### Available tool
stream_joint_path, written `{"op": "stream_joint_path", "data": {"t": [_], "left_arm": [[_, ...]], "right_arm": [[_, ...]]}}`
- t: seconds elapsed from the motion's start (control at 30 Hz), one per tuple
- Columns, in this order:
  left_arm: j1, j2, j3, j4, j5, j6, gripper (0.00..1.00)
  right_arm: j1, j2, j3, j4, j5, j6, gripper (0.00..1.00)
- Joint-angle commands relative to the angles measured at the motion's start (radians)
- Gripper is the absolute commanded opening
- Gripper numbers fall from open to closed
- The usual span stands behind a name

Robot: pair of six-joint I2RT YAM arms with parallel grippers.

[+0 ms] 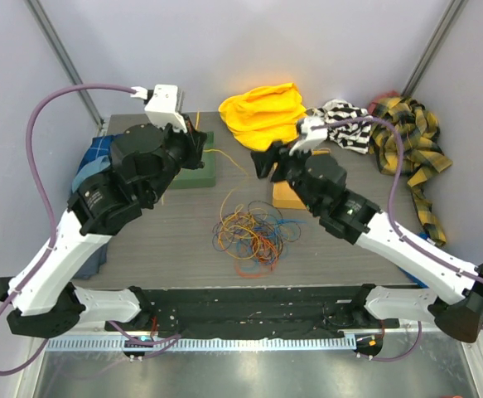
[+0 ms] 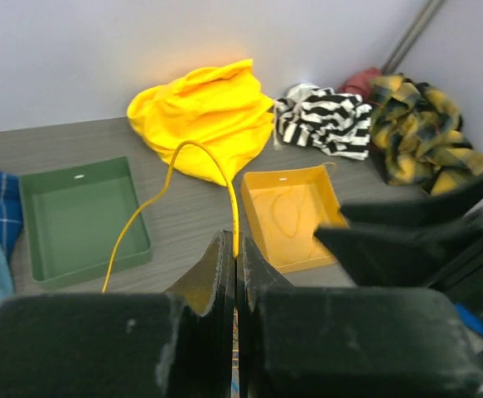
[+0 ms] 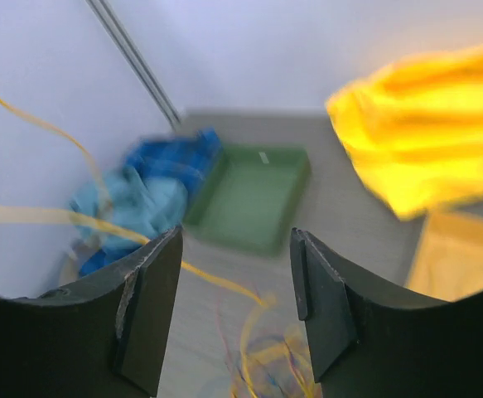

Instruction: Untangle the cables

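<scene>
The cables lie in a loose tangle of orange, yellow, blue and red loops on the table between my arms. The tangle shows blurred at the bottom of the right wrist view. My left gripper is raised over the green tray and is shut on one yellow cable. That cable arcs up and drops toward the green tray's edge. It also crosses the right wrist view. My right gripper is open and empty, raised above the table beyond the tangle.
A green tray sits back left. A yellow tray with a thin cable in it sits back centre. A yellow cloth, a striped cloth and a plaid cloth line the back. Blue cloths lie at the left.
</scene>
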Motion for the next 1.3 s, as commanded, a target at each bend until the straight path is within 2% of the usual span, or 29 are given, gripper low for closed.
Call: {"op": "stream_joint_path", "data": {"t": [0.0,0.1,0.17,0.33,0.5,0.6,0.63,0.73,0.97,1.13,1.27], "left_arm": [[0.000,-0.009,0.040,-0.001,-0.133,0.032,0.00],[0.001,0.000,0.147,0.016,-0.174,0.080,0.00],[0.001,0.006,0.221,0.047,-0.180,0.098,0.00],[0.000,0.029,0.313,0.050,-0.196,0.143,0.00],[0.001,0.014,0.327,0.036,-0.226,0.164,0.00],[0.001,0.000,0.341,0.039,-0.262,0.198,0.00],[0.002,-0.003,0.347,0.042,-0.274,0.208,0.00],[0.001,-0.017,0.376,0.071,-0.315,0.262,0.00],[0.000,-0.047,0.382,0.176,-0.371,0.377,0.00],[0.001,-0.040,0.364,0.182,-0.374,0.387,0.00],[0.002,-0.029,0.341,0.188,-0.383,0.397,0.00]], "right_arm": [[0.010,-0.018,-0.284,-0.137,-0.022,0.062,0.63],[0.037,-0.027,-0.401,-0.076,-0.039,0.088,0.63],[0.071,0.007,-0.423,-0.039,-0.057,0.088,0.64],[0.108,0.149,-0.385,-0.037,-0.085,0.084,0.68],[0.113,0.318,-0.351,-0.083,-0.100,0.097,0.66],[0.112,0.347,-0.337,-0.129,-0.079,0.104,0.39],[0.113,0.338,-0.337,-0.137,-0.066,0.107,0.23],[0.113,0.257,-0.348,-0.173,0.019,0.120,0.01],[0.114,-0.029,-0.267,-0.317,0.151,0.102,0.01],[0.114,-0.100,-0.178,-0.393,0.145,0.084,0.01],[0.114,-0.096,-0.222,-0.372,0.075,0.107,0.01]]}}
